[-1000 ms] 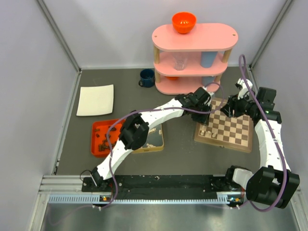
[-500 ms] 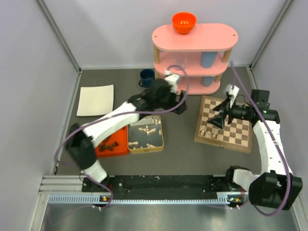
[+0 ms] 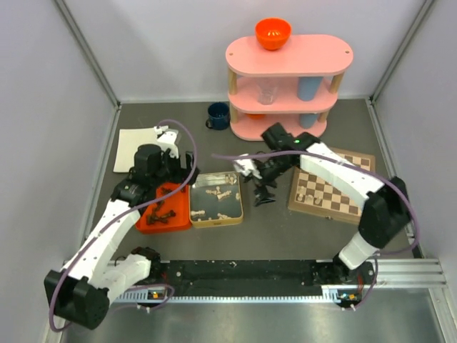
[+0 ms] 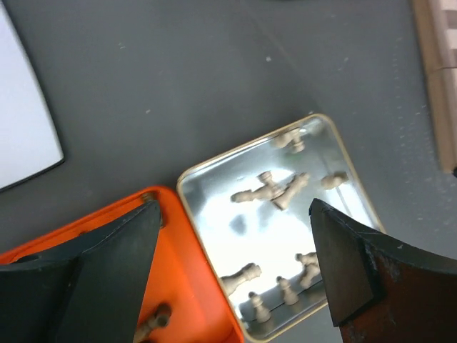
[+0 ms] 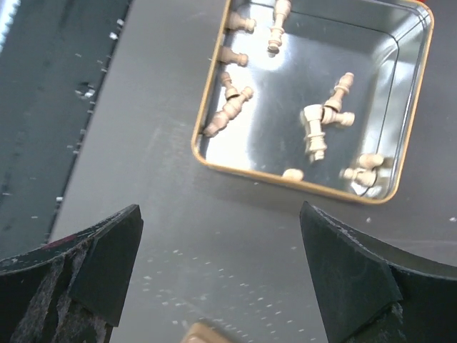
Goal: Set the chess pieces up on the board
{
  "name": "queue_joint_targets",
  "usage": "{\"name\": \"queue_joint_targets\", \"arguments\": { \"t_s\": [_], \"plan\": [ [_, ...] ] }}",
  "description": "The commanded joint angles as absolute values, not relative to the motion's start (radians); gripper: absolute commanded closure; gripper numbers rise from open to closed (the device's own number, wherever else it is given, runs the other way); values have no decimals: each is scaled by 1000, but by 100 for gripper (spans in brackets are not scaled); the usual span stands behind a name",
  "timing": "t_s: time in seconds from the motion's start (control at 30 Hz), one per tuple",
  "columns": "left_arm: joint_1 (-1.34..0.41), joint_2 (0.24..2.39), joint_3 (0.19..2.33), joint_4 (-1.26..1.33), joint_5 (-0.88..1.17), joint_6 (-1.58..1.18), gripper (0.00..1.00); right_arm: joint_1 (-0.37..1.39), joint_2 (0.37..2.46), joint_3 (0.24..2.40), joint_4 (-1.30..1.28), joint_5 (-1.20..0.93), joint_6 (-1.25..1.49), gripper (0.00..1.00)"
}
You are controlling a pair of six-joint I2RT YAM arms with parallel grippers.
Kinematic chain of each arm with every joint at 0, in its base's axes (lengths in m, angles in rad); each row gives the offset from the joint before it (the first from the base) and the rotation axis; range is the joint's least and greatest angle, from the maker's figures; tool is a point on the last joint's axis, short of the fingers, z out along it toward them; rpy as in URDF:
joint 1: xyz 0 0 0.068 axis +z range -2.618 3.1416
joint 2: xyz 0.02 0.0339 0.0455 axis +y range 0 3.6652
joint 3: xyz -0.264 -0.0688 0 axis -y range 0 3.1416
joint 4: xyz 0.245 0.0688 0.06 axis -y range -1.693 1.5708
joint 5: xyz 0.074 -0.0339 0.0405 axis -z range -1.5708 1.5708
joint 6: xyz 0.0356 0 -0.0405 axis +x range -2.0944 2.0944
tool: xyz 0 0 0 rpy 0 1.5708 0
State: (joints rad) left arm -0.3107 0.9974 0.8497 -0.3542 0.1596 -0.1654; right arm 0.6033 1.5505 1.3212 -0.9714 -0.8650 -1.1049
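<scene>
Both claws are spread and empty. Nearest, the left claw [image 4: 234, 214] hangs over the edge where the orange tray [image 3: 178, 194] of dark chess pieces [image 3: 163, 213] meets the silver tin [image 5: 385, 71] of pale chess pieces [image 5: 314, 128]. The right claw [image 5: 220, 214] hovers over bare worktop [image 3: 271, 229] beside the tin. Farther right lies the board [image 3: 321, 196].

Square silver metal tin [image 5: 371, 64] seen mirror-glossy, pale cream wooden chess pieces [image 5: 314, 132] smooth, orange plastic tray [image 4: 190, 280] satin, dark grey tabletop [image 5: 235, 243] matt
</scene>
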Motion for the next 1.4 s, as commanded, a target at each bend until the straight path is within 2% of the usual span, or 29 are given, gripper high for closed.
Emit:
{"name": "queue_joint_targets", "arguments": {
  "t_s": [0.0,0.07,0.1,0.17,0.4,0.63,1.07,1.1,1.27,1.37],
  "plan": [
    [-305,870,813,-403,-37,-77,10,728,1672,1479,-882,-608,-1060,10],
    [-305,806,770,-407,-118,-60,10,762,1768,1558,-859,-571,-1043,14],
    [-305,764,753,-391,-155,-52,11,770,1805,1586,-854,-540,-1016,21],
    [-305,732,735,-387,-219,-48,12,790,1903,1665,-847,-514,-983,26],
    [-305,652,719,-373,-380,-54,14,838,2055,1747,-818,-451,-971,44],
    [-305,563,687,-339,-531,-63,14,865,2131,1756,-802,-414,-971,55],
    [-304,534,678,-327,-512,-64,14,885,2192,1763,-785,-373,-969,70],
    [-304,534,678,-324,-505,-64,14,887,2194,1761,-785,-373,-969,72],
    [-304,522,676,-318,-468,-66,15,888,2177,1747,-781,-376,-962,94],
    [-305,502,678,-318,-446,-90,15,888,2125,1738,-781,-409,-942,96]
  ]
}}
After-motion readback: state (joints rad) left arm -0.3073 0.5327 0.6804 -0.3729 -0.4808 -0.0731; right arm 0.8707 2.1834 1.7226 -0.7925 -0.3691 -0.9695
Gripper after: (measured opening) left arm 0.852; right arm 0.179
